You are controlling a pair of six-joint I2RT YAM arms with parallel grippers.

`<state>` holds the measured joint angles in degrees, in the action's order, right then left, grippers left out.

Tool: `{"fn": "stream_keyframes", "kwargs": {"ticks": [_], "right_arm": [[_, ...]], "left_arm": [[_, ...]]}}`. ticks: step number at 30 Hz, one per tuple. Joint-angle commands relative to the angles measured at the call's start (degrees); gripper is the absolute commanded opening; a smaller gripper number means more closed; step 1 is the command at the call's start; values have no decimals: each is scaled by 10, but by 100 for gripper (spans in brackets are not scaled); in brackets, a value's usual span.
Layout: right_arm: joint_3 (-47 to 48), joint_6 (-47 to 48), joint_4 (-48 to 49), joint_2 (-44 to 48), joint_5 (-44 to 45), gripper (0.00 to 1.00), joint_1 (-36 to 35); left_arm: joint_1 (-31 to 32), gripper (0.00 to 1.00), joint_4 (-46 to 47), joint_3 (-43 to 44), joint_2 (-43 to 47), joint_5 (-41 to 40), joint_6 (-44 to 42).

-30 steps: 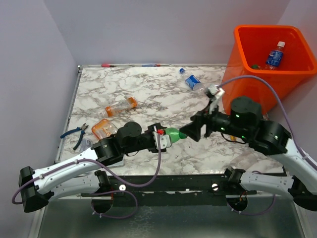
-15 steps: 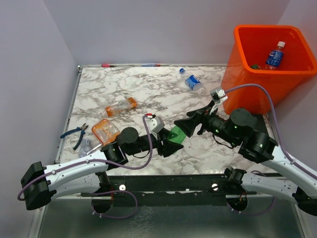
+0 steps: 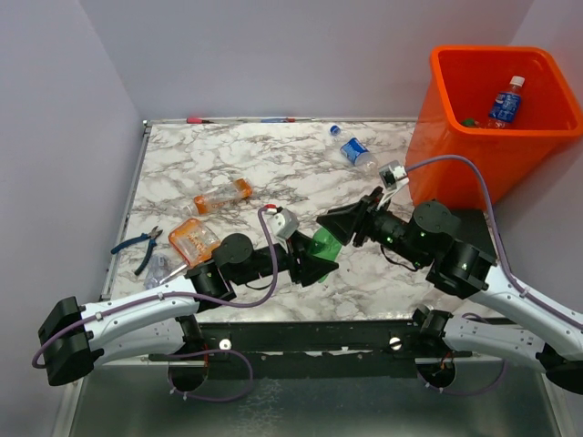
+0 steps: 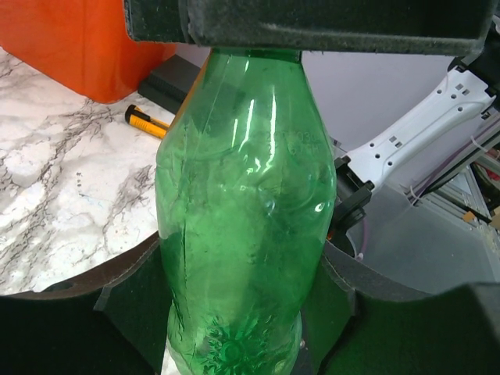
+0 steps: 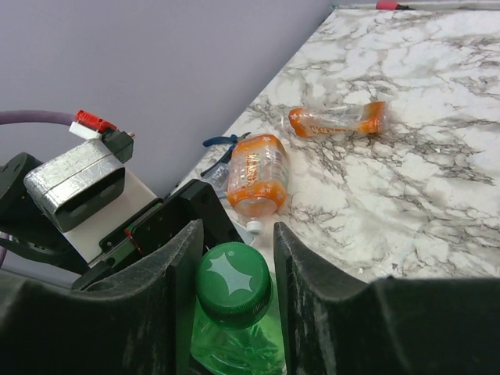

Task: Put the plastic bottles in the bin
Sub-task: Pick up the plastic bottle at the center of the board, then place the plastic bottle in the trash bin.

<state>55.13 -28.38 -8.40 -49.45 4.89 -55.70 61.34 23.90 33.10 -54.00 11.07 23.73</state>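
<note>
A green plastic bottle (image 3: 319,247) hangs well above the marble table between the two arms. My left gripper (image 3: 311,262) is shut on its lower body (image 4: 246,203), one finger on each side. My right gripper (image 3: 336,225) has come in from the right and is closing on the green cap (image 5: 234,280). The orange bin (image 3: 455,155) stands at the back right with a blue-labelled bottle (image 3: 504,105) inside. Two orange bottles (image 3: 221,196) (image 3: 193,238) and a clear blue-labelled one (image 3: 355,151) lie on the table.
Blue-handled pliers (image 3: 141,246) and a crushed clear bottle (image 3: 159,267) lie near the table's left edge. A thin pen (image 3: 196,119) lies along the back edge. A yellow and black tool (image 4: 147,119) sits close to the bin's base.
My left arm moved the green bottle right and a little higher, tilting its cap to the right. My right gripper moved left over the cap and began to close on it.
</note>
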Motion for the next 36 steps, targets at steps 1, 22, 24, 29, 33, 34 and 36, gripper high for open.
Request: {"fn": "stream_keyframes", "kwargs": {"ticks": [1, 22, 24, 29, 33, 34, 36], "right_arm": [[-8, -4, 19, 0, -9, 41, -2], [14, 2, -25, 7, 0, 0, -2], [30, 12, -41, 11, 12, 0, -2], [81, 52, -82, 18, 46, 0, -2], [189, 131, -165, 4, 114, 0, -2], [231, 155, -198, -6, 146, 0, -2], [309, 202, -246, -25, 209, 0, -2]], "left_arm": [[0, 37, 19, 11, 13, -25, 10], [-1, 99, 20, 1, 48, -89, -10], [-1, 99, 20, -7, 60, -113, -16], [-1, 99, 9, -22, 102, -189, -39], [-1, 99, -70, -12, 148, -277, -90], [-1, 99, -94, -8, 159, -310, -104], [-1, 99, -133, -6, 182, -369, -136]]}}
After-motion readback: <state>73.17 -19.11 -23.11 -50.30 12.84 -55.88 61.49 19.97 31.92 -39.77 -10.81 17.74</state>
